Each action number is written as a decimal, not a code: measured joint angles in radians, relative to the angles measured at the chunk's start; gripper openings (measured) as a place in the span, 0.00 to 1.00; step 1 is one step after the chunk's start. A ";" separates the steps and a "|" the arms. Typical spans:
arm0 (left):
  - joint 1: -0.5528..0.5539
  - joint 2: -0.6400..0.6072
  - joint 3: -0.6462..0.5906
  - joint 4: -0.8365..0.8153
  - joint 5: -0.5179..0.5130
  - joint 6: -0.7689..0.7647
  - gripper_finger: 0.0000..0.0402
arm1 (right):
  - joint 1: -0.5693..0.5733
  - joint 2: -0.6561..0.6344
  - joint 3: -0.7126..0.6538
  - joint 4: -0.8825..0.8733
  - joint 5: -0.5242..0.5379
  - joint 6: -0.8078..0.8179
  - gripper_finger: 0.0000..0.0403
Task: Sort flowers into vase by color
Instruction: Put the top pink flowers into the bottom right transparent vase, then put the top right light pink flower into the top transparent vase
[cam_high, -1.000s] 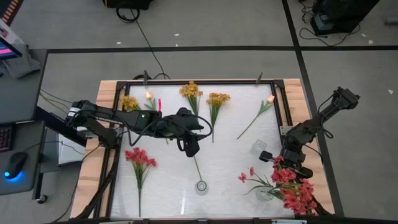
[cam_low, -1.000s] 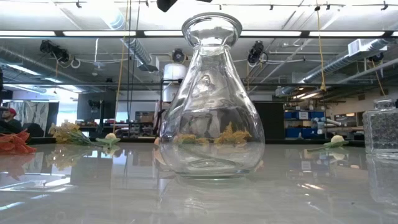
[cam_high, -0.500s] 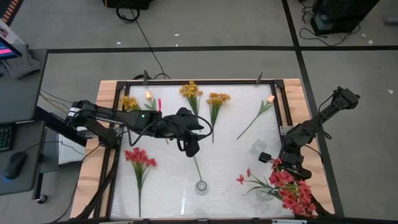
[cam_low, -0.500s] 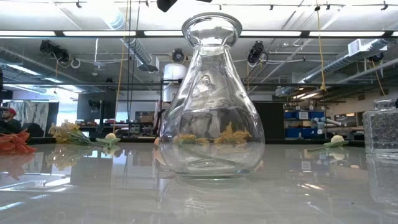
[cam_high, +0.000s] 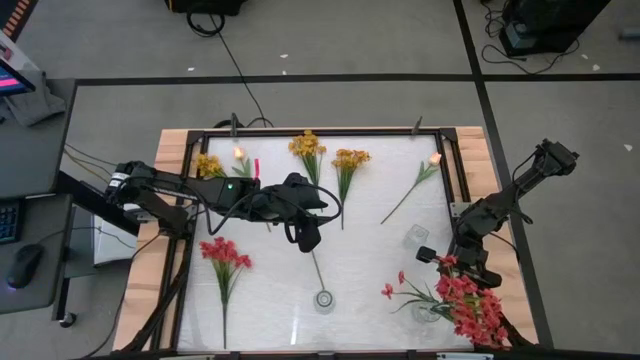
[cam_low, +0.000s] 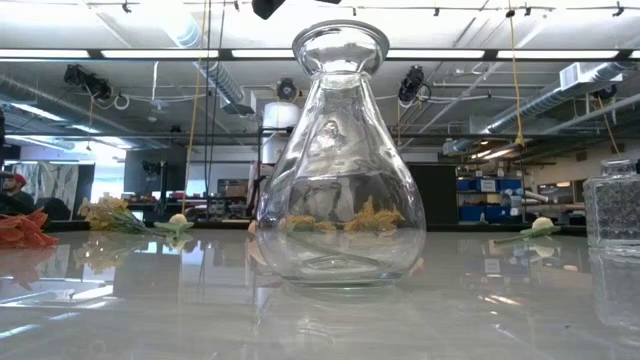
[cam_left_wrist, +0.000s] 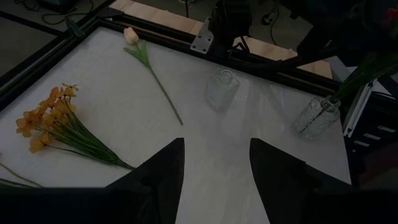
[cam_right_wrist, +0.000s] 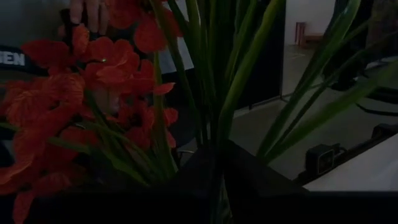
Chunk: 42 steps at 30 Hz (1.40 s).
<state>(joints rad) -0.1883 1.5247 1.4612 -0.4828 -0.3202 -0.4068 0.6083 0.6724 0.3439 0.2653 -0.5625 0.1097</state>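
My right gripper (cam_high: 449, 261) is at the table's right near side, shut on a red-pink bunch (cam_high: 472, 303) above a small glass vase (cam_high: 428, 313). My left gripper (cam_high: 306, 237) hovers open over the table's middle, with nothing between its fingers (cam_left_wrist: 214, 177). A round-bellied glass vase (cam_high: 324, 299) stands near the near edge, and a slim green stem (cam_high: 315, 268) lies on the table behind it. Lying flat on the table are another red-pink bunch (cam_high: 225, 256), yellow-orange bunches (cam_high: 308, 146) (cam_high: 350, 160) (cam_high: 208, 165) and a peach-budded stem (cam_high: 420, 178). My right gripper pinches the green stems (cam_right_wrist: 214, 134) of the red-pink bunch between its two fingers. The stems run on beyond the fingertips, and the red heads (cam_right_wrist: 93, 81) spread to one side. The blooms hide where the bunch's lower end sits relative to the vase.
A small faceted glass bottle (cam_high: 417, 237) stands between the peach stem and my right gripper; it also shows at the low view's right edge (cam_low: 612, 210). A black frame (cam_high: 452, 170) runs along the table's far and right sides. Open white surface lies between the two near vases.
The red-pink bunch in my right gripper has swayed slightly over the small vase, its outlying blooms shifting a little toward the near edge. My left arm has kept still.
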 joint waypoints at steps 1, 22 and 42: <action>0.000 0.000 0.000 0.000 0.000 0.000 0.47 | 0.000 0.000 0.000 0.000 -0.011 0.000 0.10; 0.000 0.000 0.000 0.000 0.000 0.000 0.47 | 0.000 0.000 0.000 -0.066 -0.040 -0.008 0.35; 0.000 0.000 0.000 0.000 0.000 0.000 0.47 | -0.107 -0.008 0.000 -0.102 -0.032 0.048 0.38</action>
<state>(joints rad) -0.1883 1.5248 1.4612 -0.4830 -0.3202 -0.4065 0.5008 0.6646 0.3439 0.1629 -0.5941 0.1576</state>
